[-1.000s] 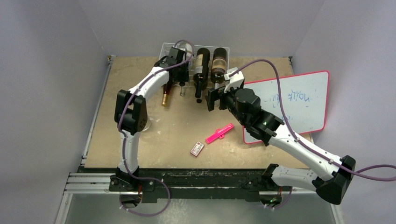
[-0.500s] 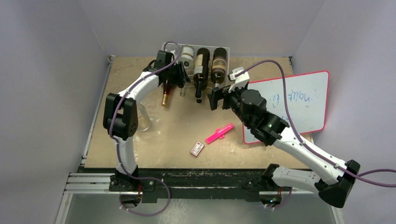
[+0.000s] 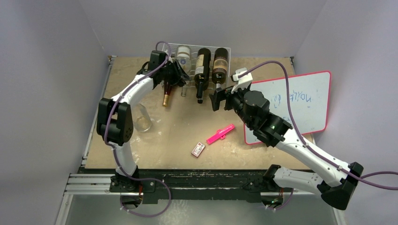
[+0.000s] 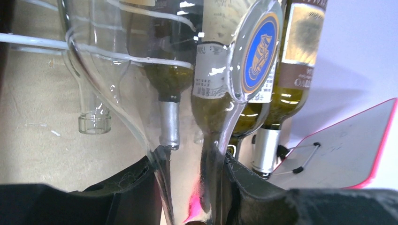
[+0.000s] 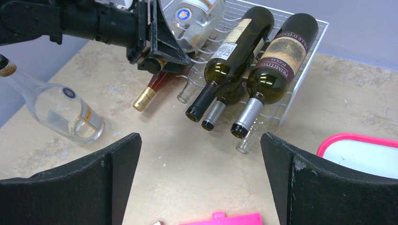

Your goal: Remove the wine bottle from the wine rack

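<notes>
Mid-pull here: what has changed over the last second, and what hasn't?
The left arm swung left, elbow out toward the table's left edge, uncovering the clear bottle. The left gripper is shut on its neck, and the bottle shifted slightly left with it. Nothing was let go. The right gripper stayed open in front of the wine rack, and the dark bottle stayed put.

We note thin white-coated metal wire in the wine rack, glossy clear glass in the wine bottle, glossy dark glass bottles with paper labels, and a matt, scuffed counter.
</notes>
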Robot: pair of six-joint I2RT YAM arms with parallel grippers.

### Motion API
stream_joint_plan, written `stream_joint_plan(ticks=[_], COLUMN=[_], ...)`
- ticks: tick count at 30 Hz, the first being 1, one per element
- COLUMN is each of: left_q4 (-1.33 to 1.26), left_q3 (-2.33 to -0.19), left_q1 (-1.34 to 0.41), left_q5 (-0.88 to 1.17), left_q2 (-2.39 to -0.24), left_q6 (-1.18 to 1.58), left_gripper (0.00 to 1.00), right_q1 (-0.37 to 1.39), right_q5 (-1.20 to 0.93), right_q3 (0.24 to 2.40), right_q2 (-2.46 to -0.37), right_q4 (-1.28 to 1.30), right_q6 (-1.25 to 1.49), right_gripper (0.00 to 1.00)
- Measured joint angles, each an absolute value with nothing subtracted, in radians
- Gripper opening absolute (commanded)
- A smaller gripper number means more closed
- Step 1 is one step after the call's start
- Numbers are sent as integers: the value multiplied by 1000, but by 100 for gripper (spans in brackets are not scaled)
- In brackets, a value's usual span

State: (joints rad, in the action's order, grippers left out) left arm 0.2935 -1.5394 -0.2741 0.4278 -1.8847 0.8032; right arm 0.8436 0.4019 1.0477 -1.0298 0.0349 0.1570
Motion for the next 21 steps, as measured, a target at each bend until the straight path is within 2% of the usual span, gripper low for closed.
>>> stream_joint_plan(ticks=[12, 21], left_q4=[314, 385], left_q3=[-1485, -1369], left_q1=[-248, -249], left_q5=[435, 474], left_q2=[-1720, -1499], left_q6=[911, 935], left_gripper=[0, 0], right_q1=[844, 844], right_q5=[396, 336], right_q3=[1024, 1024], right_q2=[-1003, -1063], right_q4=[32, -29], right_q6=[163, 159], right_gripper=[100, 100])
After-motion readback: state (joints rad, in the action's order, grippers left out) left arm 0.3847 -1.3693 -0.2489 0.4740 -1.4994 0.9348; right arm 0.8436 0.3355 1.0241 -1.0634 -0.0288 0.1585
